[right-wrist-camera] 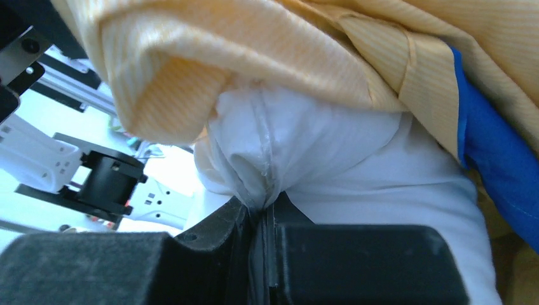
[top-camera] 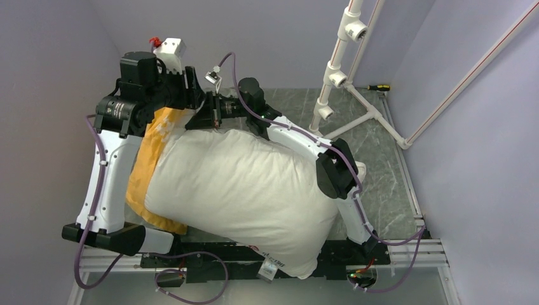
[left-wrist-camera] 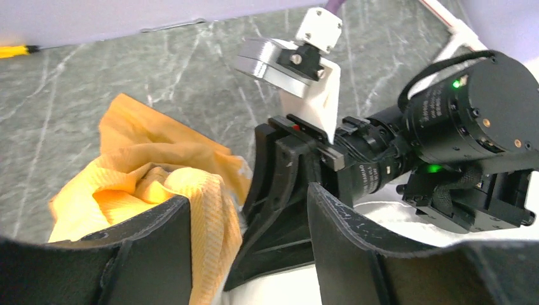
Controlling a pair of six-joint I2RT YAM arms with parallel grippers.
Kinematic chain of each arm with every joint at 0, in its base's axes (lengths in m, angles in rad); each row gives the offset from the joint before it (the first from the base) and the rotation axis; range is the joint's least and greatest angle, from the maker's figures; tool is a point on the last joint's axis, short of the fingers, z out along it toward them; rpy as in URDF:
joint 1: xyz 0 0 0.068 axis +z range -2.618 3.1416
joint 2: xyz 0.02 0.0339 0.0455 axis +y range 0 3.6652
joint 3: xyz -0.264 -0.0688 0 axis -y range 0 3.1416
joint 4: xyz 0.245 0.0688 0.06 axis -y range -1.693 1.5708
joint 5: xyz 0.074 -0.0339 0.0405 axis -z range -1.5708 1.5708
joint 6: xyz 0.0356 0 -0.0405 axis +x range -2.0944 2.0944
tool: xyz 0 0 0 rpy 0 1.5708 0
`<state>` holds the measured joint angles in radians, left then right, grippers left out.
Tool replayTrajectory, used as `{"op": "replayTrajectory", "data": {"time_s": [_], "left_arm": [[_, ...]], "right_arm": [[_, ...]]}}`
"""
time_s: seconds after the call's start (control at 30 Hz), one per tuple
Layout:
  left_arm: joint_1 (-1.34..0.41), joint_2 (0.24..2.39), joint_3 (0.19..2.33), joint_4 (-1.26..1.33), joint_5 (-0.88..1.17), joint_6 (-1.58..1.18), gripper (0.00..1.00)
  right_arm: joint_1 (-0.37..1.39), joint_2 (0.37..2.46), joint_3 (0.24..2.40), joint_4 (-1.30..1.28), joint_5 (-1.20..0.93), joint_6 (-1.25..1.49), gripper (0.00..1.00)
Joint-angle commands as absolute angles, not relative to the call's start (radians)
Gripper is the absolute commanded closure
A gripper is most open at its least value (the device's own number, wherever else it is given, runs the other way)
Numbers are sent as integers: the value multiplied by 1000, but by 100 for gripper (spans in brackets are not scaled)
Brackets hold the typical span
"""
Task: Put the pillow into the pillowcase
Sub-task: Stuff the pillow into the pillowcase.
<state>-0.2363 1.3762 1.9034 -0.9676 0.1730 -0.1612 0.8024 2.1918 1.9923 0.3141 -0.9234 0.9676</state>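
Note:
The white pillow (top-camera: 245,190) lies across the middle of the table, its tagged end at the near edge. The pillowcase (top-camera: 149,159) shows its orange side, bunched under and left of the pillow's far end. My right gripper (right-wrist-camera: 267,206) is shut on the pillow's (right-wrist-camera: 318,146) seamed far corner, under orange and blue folds of the pillowcase (right-wrist-camera: 267,44). My left gripper (left-wrist-camera: 248,200) is open, with orange pillowcase fabric (left-wrist-camera: 159,184) draped against its left finger. It faces the right gripper (left-wrist-camera: 286,184) at close range. In the top view both grippers, left (top-camera: 194,101) and right (top-camera: 204,119), meet at the pillow's far left corner.
A white pipe frame (top-camera: 343,70) stands at the back right on the grey marble table (top-camera: 381,159). A yellow-handled screwdriver (top-camera: 379,88) lies by the back wall. Purple walls close in on the left, back and right.

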Motion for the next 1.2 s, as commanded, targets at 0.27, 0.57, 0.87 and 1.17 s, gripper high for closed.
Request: {"op": "replayTrajectory", "data": {"time_s": [0.27,0.57,0.87,1.17], "left_arm": [[-258,1403,1911,-940,178,-101,35],[-316,1360,1812,-963,68,-39,53],[-316,1277,1698,-921,-25,-24,57],[-316,1237,1689,-836,402,-106,96]], "right_arm": [[795,2100,1983,680,-1082,1180,88],[769,2084,1980,670,-1042,1181,80],[754,2071,1960,673,-1016,1195,75],[689,2145,1842,1002,-898,1516,95]]}}
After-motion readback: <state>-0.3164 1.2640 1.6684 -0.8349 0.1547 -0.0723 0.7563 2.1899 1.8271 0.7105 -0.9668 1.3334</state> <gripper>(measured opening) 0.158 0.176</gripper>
